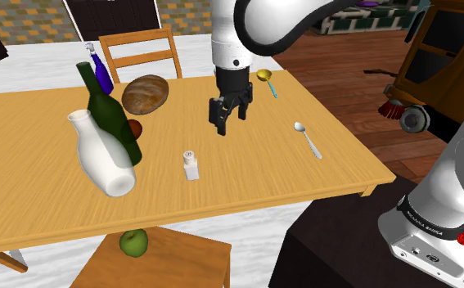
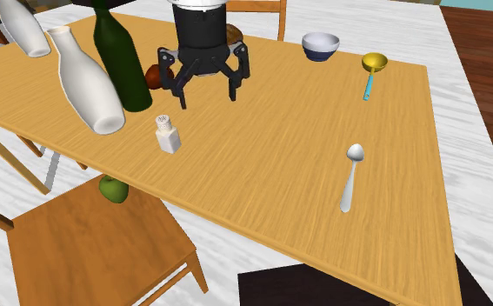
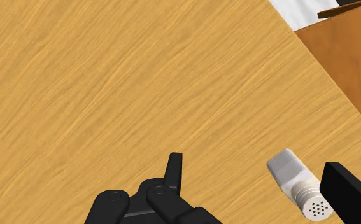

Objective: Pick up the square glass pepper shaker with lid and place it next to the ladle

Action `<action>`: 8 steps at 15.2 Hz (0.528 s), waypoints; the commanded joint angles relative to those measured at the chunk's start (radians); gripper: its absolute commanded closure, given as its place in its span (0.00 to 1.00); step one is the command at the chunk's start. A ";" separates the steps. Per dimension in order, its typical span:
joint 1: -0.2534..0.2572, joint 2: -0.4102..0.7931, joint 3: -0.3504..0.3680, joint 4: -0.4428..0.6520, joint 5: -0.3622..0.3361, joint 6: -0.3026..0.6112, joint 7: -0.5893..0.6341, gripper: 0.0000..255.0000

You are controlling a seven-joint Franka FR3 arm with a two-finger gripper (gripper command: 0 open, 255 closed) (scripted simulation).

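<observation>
Wooden tabletop (image 1: 254, 184) (image 2: 279, 165) (image 3: 109, 83) with the white arm's black jaws hanging above its middle, spread apart and holding nothing. The pepper shaker (image 1: 191, 164) (image 2: 167, 134) (image 3: 295, 181), a small square whitish body under a pale lid with holes, stands upright on the tabletop close to the near edge in the shoulder view. It is nearer and to that view's left of the jaws and apart from them. In the wrist view the shaker appears on the wood just beside one finger (image 3: 346, 191), untouched by it. The ladle (image 1: 266, 79) (image 2: 371, 69), a gold bowl on a blue handle, lies toward the far right of the tabletop in the shoulder view, well apart from the shaker. A metal spoon (image 1: 308, 137) (image 2: 350, 178) lies nearer on the same side. To the shoulder view's left of the shaker stand a dark green bottle (image 1: 111, 114) (image 2: 123, 56) and a white vase (image 1: 103, 159) (image 2: 83, 83), with a brown loaf (image 1: 146, 93) farther back. A white and blue bowl (image 2: 320, 45) sits at the far edge in the second exterior view. A green apple (image 1: 134, 241) (image 2: 114, 189) shows just under the tabletop's near edge, above a wooden chair (image 1: 164, 262) (image 2: 88, 248).
</observation>
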 commanded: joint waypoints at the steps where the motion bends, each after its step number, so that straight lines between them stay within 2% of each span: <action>1: 0.015 0.074 0.020 0.063 -0.036 0.012 0.048 0.00; 8: 0.103 0.349 0.039 0.311 -0.180 0.024 0.189 0.00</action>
